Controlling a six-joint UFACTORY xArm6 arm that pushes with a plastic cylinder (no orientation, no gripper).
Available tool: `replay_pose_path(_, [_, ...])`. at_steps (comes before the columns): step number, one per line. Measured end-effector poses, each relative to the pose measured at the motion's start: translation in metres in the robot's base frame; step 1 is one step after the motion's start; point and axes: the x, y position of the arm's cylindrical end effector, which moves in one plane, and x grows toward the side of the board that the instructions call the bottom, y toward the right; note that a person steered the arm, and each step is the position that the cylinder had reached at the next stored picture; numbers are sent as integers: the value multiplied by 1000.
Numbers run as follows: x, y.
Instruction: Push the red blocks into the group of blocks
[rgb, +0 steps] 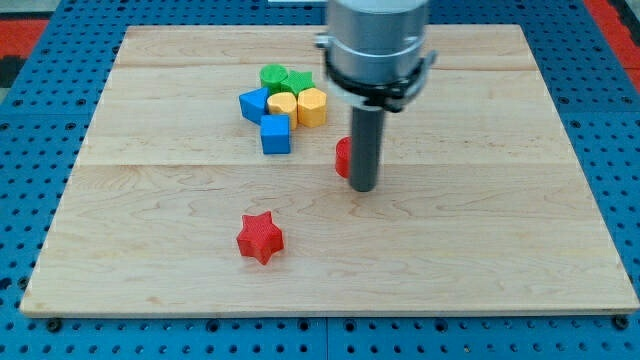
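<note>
My tip (363, 187) rests against the right side of a partly hidden red block (342, 157), near the cluster of blue, yellow and green blocks (283, 102), while the red star (261, 237) sits well apart; no jaws exist.

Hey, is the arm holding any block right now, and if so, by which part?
Nothing is held. My tip only pushes; it stands just to the view's right of a red block, partly hiding it. Contact cannot be told.
</note>
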Motion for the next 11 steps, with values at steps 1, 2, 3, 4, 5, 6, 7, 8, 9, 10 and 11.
replay_pose_path(1, [-7, 28])
replay_pose_path(2, [-32, -48])
replay_pose_path(3, [-33, -54])
replay_pose_path(4, [33, -11])
replay_pose_path(5, [124, -22])
replay_pose_path(6, [131, -99])
replay_pose_path(7, [85, -133])
replay_pose_path(8, [31, -140])
replay_pose_path(9, [-13, -141])
replay_pose_path(10, [-36, -140])
replay_pose_path(11, [-7, -140])
